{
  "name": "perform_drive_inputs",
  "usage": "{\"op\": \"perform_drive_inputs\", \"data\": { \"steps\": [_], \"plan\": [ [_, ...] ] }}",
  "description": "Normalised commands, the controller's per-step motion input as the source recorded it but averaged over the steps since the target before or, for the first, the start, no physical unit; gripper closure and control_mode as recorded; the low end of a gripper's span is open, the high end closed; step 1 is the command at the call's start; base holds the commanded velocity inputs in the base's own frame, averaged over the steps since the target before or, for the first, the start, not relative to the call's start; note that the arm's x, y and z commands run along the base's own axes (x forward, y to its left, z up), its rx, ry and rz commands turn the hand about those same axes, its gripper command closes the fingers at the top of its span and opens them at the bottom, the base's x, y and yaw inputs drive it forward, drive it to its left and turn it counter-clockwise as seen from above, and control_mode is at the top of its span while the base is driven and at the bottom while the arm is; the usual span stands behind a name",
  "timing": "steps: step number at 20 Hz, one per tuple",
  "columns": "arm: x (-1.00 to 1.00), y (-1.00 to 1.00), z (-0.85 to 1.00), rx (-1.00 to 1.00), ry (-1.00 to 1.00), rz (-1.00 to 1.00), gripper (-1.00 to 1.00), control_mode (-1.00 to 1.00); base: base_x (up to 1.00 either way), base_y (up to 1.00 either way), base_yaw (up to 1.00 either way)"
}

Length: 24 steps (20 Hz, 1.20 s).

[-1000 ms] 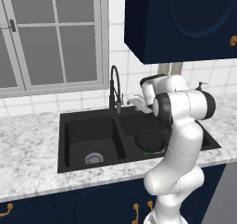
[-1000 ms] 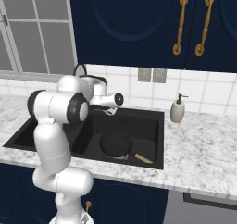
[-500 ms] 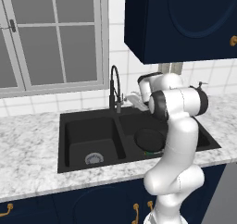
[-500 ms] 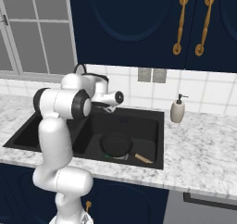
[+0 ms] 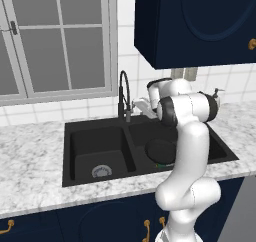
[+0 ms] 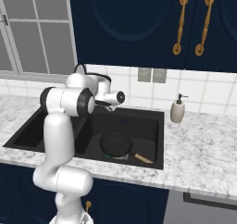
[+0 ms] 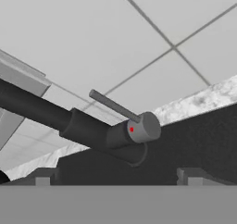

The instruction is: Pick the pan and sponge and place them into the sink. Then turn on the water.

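The black double sink (image 5: 85, 146) (image 6: 148, 126) holds the round black pan (image 5: 160, 151) (image 6: 115, 144) in its right basin, wooden handle toward the front. A sliver of green at the pan's near rim (image 6: 110, 157) looks like the sponge, mostly hidden by the pan. My gripper (image 5: 140, 106) (image 6: 110, 108) hovers over the back of the sink beside the faucet (image 5: 121, 91) (image 6: 79, 69). In the hand view the gripper (image 7: 118, 179) is open and empty. The faucet body (image 7: 83, 126) and its thin grey lever (image 7: 113, 105) lie just ahead. No water is in view.
A soap dispenser (image 6: 177, 109) (image 5: 216, 93) stands on the marble counter right of the sink. Tiled wall and a window (image 5: 55, 36) rise behind the faucet. Dark blue wall cabinets (image 5: 200, 21) hang overhead.
The arm has eased a little toward the faucet and the back wall. The gripper stays open; pan and sponge have not moved.
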Motion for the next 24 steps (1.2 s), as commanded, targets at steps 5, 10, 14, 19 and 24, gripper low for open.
{"op": "perform_drive_inputs", "data": {
  "steps": [5,10,14,19,24],
  "plan": [
    [0.21,0.1,-0.19,0.01,0.0,0.0,-1.0,-1.0,0.0,0.0,0.0],
    [0.25,0.14,-0.15,0.01,0.0,0.0,-1.0,-1.0,0.0,0.0,0.0],
    [0.31,0.0,-0.13,0.03,0.0,0.0,-1.0,-1.0,0.0,0.0,0.0],
    [0.24,0.0,-0.18,0.03,0.0,0.0,-1.0,-1.0,0.0,0.0,0.0],
    [0.2,0.0,-0.16,0.03,0.0,0.0,-1.0,-1.0,0.0,0.0,0.0]
  ]
}}
